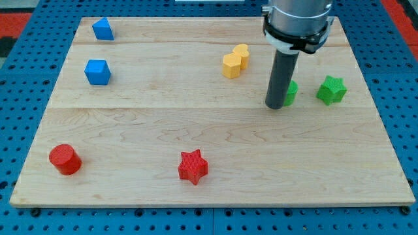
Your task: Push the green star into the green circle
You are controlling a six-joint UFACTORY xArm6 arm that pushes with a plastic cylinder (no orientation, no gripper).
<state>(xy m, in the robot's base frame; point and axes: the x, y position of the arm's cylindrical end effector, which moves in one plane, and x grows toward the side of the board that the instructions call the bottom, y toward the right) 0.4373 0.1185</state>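
A green star lies near the wooden board's right side. A green circle sits to its left, mostly hidden behind my rod. My tip rests on the board at the green circle's left edge, close to or touching it. The star and the circle are apart, with a small gap between them.
Two yellow blocks touch each other left of my rod, towards the view's top. A blue block is at top left, a blue cube below it. A red cylinder is at bottom left, a red star at bottom centre.
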